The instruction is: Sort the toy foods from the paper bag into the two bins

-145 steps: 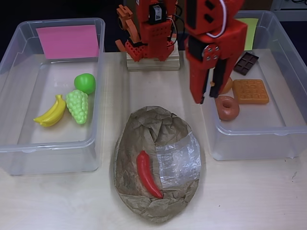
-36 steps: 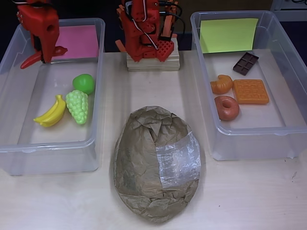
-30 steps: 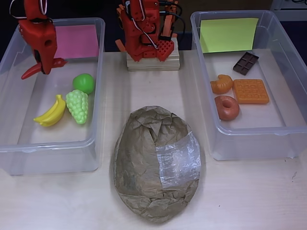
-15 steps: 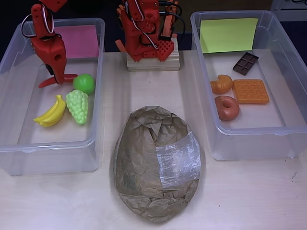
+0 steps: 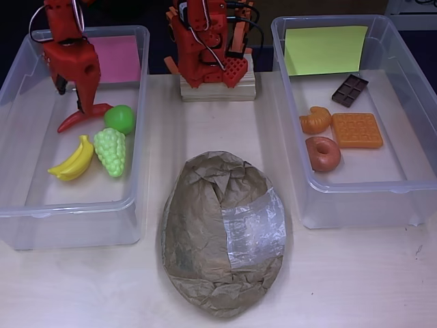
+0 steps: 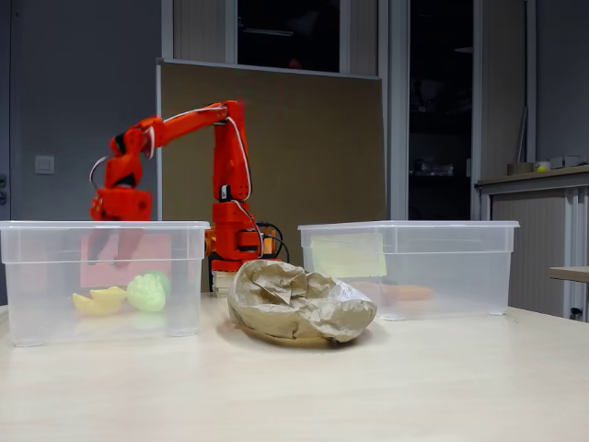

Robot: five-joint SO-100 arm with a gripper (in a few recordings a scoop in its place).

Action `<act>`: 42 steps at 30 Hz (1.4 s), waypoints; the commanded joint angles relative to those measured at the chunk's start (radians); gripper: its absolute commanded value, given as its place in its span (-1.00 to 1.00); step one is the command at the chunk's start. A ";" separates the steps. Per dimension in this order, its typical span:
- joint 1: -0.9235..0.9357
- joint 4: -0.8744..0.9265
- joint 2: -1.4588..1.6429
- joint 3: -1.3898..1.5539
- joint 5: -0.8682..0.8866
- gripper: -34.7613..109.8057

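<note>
Overhead, the gripper [image 5: 87, 108] hides the red chili's [image 5: 76, 119] middle, having released it inside the pink-labelled bin [image 5: 27, 205], near its back edge, just beside the green apple [image 5: 121, 118].

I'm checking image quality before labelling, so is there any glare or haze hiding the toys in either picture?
Overhead view: the paper bag's plastic patch glints, toys stay sharp. Fixed view: the bin walls haze the bananas and grapes, and the background is dim.
</note>
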 commanded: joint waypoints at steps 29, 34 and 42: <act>-1.005 -0.419 1.069 0.546 -0.397 -0.52; -1.054 -0.495 1.181 0.715 -0.417 -0.52; -1.091 -0.489 1.485 0.973 -0.460 -0.52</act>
